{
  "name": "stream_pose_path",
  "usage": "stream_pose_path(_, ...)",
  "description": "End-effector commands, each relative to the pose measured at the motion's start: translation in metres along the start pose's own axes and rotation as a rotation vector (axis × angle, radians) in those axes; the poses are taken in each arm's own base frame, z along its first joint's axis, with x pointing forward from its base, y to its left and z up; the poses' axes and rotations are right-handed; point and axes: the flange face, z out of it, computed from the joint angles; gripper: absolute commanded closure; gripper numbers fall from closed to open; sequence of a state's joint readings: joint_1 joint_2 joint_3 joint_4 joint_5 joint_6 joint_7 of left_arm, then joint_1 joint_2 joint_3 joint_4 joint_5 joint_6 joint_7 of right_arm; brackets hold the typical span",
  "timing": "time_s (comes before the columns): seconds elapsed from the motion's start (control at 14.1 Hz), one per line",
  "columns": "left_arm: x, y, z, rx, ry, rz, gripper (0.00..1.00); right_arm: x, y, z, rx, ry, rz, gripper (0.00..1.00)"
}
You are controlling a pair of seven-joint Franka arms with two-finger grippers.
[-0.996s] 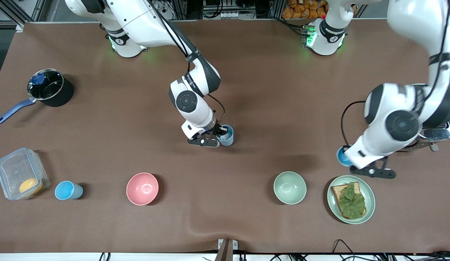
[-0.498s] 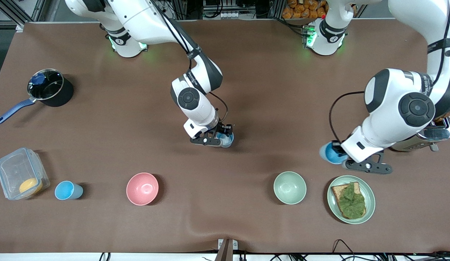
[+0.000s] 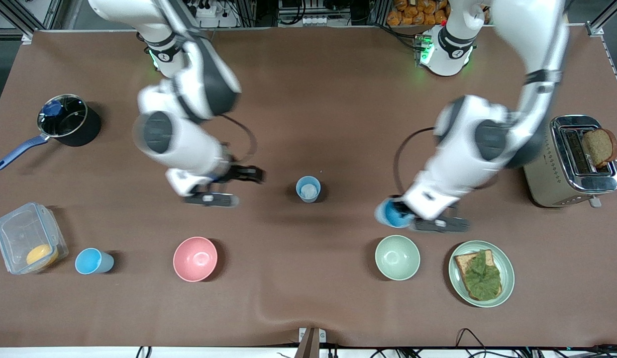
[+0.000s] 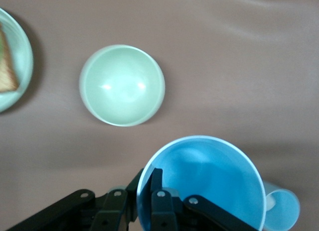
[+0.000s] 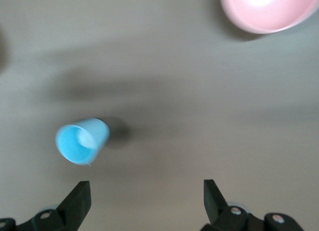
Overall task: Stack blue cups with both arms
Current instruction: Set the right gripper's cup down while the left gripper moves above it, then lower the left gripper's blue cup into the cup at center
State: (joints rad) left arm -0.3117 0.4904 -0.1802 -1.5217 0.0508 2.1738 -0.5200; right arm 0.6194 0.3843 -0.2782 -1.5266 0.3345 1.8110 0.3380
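A pale grey-blue cup (image 3: 308, 189) stands upright and alone at the table's middle. My right gripper (image 3: 233, 187) hangs open and empty over bare table, apart from that cup on the side toward the left arm's end; in the right wrist view its fingers (image 5: 79, 201) frame only cloth. My left gripper (image 3: 413, 219) is shut on the rim of a bright blue cup (image 3: 390, 213), held in the air over the table just by the pale green bowl (image 3: 397, 257). The left wrist view shows one finger inside that cup (image 4: 204, 186). Another sky blue cup (image 3: 92, 261) stands toward the right arm's end.
A pink bowl (image 3: 195, 258) sits near the front camera. A plate with toast and lettuce (image 3: 481, 273) lies beside the green bowl. A toaster (image 3: 569, 161) stands at the left arm's end. A black saucepan (image 3: 69, 121) and a clear container (image 3: 27, 238) stand at the right arm's end.
My right gripper opened, let go of the pale cup and drew away toward the right arm's end. My left gripper carried the bright blue cup toward the table's middle.
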Motion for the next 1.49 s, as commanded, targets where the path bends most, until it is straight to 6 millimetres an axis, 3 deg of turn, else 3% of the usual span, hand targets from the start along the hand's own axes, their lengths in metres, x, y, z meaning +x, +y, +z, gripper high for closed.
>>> stream_pose_path(0.0,-0.014,0.055,0.033,-0.008,0.054,-0.052,1.00,0.006,0.073,-0.052,-0.005,-0.048,-0.081,0.00)
stream_pose_path(0.14,-0.030,0.086,0.056,-0.034,0.083,-0.089,1.00,0.006,0.125,-0.081,-0.020,-0.064,-0.121,0.00)
stream_pose_path(0.36,-0.055,0.120,0.082,-0.034,0.107,-0.113,1.00,-0.003,0.179,-0.115,-0.080,-0.046,-0.168,0.00)
stream_pose_path(0.64,-0.080,0.148,0.082,-0.037,0.112,-0.154,1.00,-0.024,0.202,-0.129,-0.151,-0.052,-0.196,0.00)
stream_pose_path(1.0,-0.103,0.148,0.095,0.087,0.050,-0.154,1.00,-0.055,0.234,-0.129,-0.171,0.058,-0.182,0.00)
stream_pose_path(1.28,-0.108,0.149,0.079,0.119,0.035,-0.150,1.00,-0.063,0.262,-0.155,-0.184,0.112,-0.213,0.00)
stream_pose_path(1.42,-0.111,0.153,0.075,0.119,0.035,-0.144,1.00,-0.061,0.265,-0.168,-0.191,0.130,-0.261,0.00)
